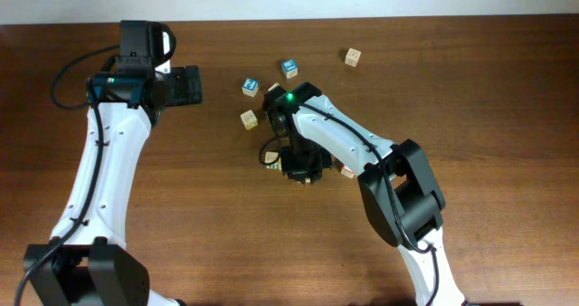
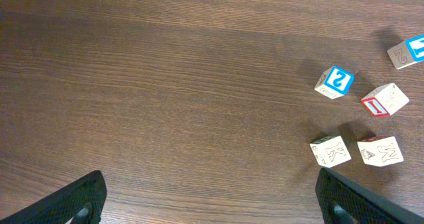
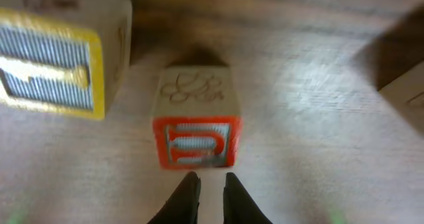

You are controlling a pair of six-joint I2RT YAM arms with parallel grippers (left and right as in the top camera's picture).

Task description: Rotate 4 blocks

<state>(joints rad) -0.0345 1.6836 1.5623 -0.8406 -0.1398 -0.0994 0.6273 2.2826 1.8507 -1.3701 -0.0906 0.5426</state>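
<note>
Right claw (image 3: 211, 178), nearly closed and empty, sits just short of the red-faced block (image 3: 195, 118); light, hard wood, likely best pinched across its plain sides

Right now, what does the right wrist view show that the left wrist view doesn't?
Right wrist only: the right gripper, nearly closed and empty, just short of a red-faced block, with a yellow-faced block at the picture's left. Left wrist only: the left gripper wide open over bare wood, plus a blue-faced block and four more blocks at the right. Both: the wooden table and pale lettered blocks; whether any block appears in both, I cannot tell.
</note>
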